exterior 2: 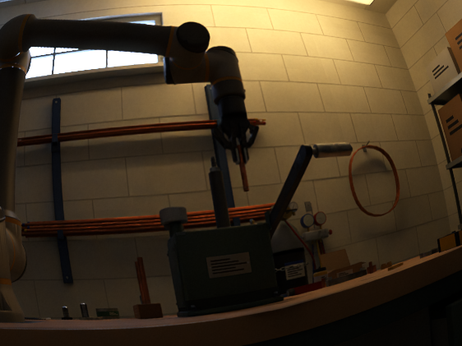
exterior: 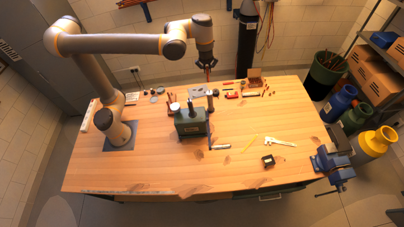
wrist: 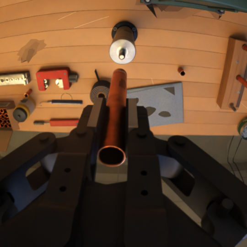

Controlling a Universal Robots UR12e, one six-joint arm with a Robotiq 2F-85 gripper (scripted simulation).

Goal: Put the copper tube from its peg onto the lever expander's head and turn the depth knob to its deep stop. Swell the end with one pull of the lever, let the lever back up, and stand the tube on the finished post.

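Near the middle of the workbench stands the green lever expander (exterior: 190,122), with its dark head (exterior: 191,107) upright on top, the round depth knob (exterior: 175,107) at its left and its lever (exterior 2: 292,183) raised, the grey handle (exterior 2: 331,149) up. The finished post (exterior: 209,100) stands just behind the expander, seen from above in the wrist camera (wrist: 122,45). A wooden peg block (exterior: 170,105) sits left of the expander. High above the bench, near the finished post, my gripper (exterior: 207,67) is closed around the copper tube (wrist: 116,108), which hangs straight down from it (exterior 2: 243,168).
A grey mat (wrist: 159,103) lies behind and to the left of the finished post, with a red tool (wrist: 56,77), a dark roll (wrist: 99,92) and small tools to its side. A gas cylinder (exterior: 246,39) stands behind the bench. A blue vice (exterior: 333,162) occupies the right front corner.
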